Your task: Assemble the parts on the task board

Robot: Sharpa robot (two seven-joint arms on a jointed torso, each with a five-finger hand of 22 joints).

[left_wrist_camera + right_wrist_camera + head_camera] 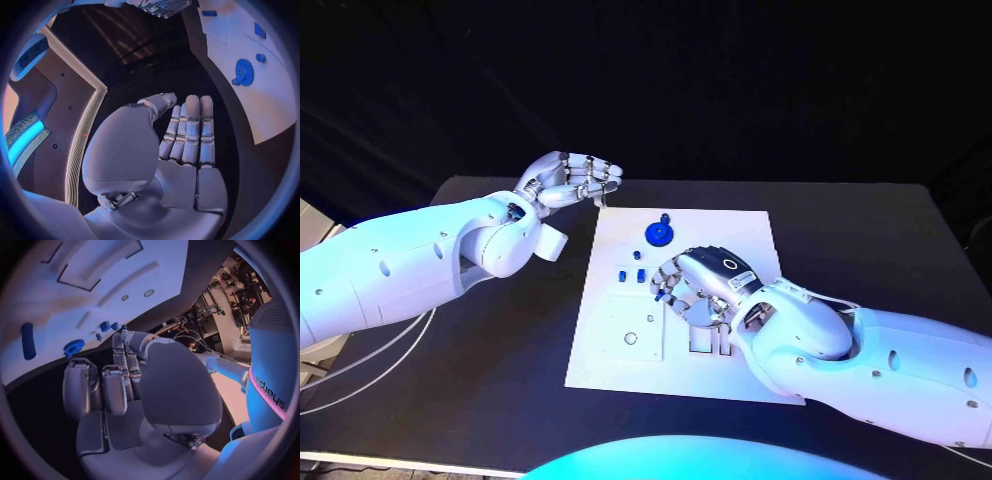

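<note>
The white task board (733,225) lies in the middle of the black table. On its far part sits a blue gear (658,234), with small blue parts (640,274) just nearer. My right hand (704,285) hovers over the board's middle, fingers curled in and thumb folded across them, and most likely holds a small blue part. In the right wrist view the gear (74,346), a long blue part (27,341) and small blue parts (105,326) lie beyond that hand's fingers (103,390). My left hand (574,180) is raised off the board's far left corner, fingers curled in on nothing (187,130).
The board carries empty slots and cut-outs (704,342) near its front edge and two round holes (630,338) on its left part. Black table (877,230) surrounds the board on all sides. The left wrist view shows the gear (242,71) on the board (275,100).
</note>
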